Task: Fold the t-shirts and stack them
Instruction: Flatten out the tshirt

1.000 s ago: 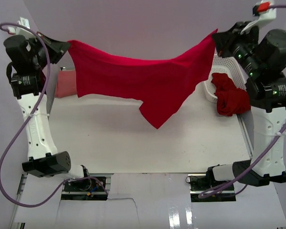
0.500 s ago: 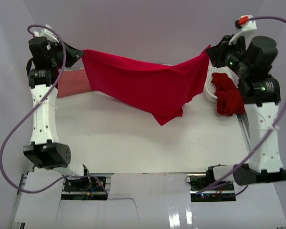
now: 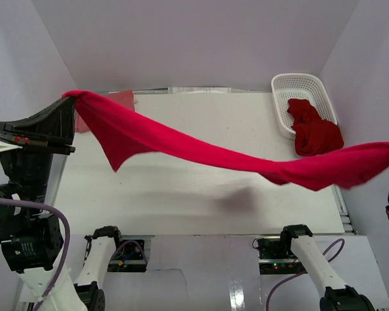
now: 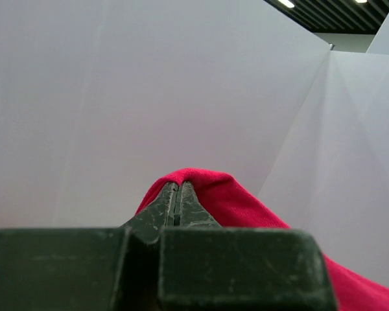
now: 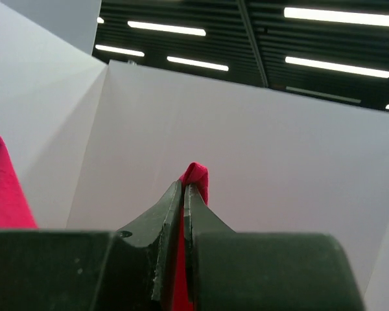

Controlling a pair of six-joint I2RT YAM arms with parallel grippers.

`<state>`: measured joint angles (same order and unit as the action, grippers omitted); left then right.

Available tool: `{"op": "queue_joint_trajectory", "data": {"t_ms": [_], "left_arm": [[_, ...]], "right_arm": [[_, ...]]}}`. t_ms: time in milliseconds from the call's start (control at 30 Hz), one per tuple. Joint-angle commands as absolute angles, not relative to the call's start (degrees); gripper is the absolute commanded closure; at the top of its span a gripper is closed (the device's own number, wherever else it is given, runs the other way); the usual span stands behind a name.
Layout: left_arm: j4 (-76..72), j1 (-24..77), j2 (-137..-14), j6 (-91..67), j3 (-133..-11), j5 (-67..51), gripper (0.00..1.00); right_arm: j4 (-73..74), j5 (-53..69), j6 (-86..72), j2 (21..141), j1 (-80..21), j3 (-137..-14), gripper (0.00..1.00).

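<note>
A crimson red t-shirt (image 3: 227, 155) hangs stretched in the air across the table, from upper left to the right edge. My left gripper (image 3: 69, 98) is shut on its left end; in the left wrist view the jaws (image 4: 178, 185) are closed with red cloth (image 4: 236, 201) draped over the tips. My right gripper (image 5: 183, 186) is shut on the other end, with a fold of red cloth (image 5: 198, 173) pinched between the jaws. In the top view it sits at the right edge, mostly out of frame. A paler salmon-pink shirt (image 3: 121, 100) lies at the back left, partly hidden.
A white lattice basket (image 3: 298, 84) stands at the back right with another crumpled red shirt (image 3: 316, 133) spilling over its near rim. White walls enclose the table on three sides. The arm bases (image 3: 100, 243) sit at the near edge.
Both arms have risen and swung apart toward the near side. The red shirt, which sagged at the back, is now pulled long and taut across the table.
</note>
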<state>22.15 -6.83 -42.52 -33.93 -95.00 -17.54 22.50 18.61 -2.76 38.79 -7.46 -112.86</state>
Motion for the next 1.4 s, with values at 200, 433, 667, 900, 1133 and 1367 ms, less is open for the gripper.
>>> {"op": "queue_joint_trajectory", "data": {"t_ms": [200, 433, 667, 900, 1133, 1367], "left_arm": [[25.22, -6.77, -48.69, -34.28, -90.71, -14.59, 1.0], [20.92, -6.77, -57.46, -33.4, -83.06, -13.54, 1.0], [16.97, -4.4, -76.18, -33.75, -87.8, -12.32, 1.0], [20.03, 2.8, -93.14, -32.26, -107.8, -8.71, 1.0], [28.38, 4.57, -104.49, -30.94, -130.77, -7.65, 1.0], [25.41, 4.83, -99.23, -31.29, -114.65, -7.21, 1.0]], "right_arm": [[26.02, 13.02, -4.3, 47.1, -6.86, -111.54, 0.92], [24.17, 7.74, -4.22, 56.67, -6.86, -103.54, 0.92], [20.04, 8.62, -6.15, 70.12, -6.86, -102.39, 0.92], [25.2, 11.24, -6.15, 91.37, -5.54, -127.99, 0.92], [19.88, 16.26, -9.93, 92.56, -1.67, -130.98, 0.92], [17.31, 20.47, -11.51, 84.92, -0.7, -112.15, 0.92]]}}
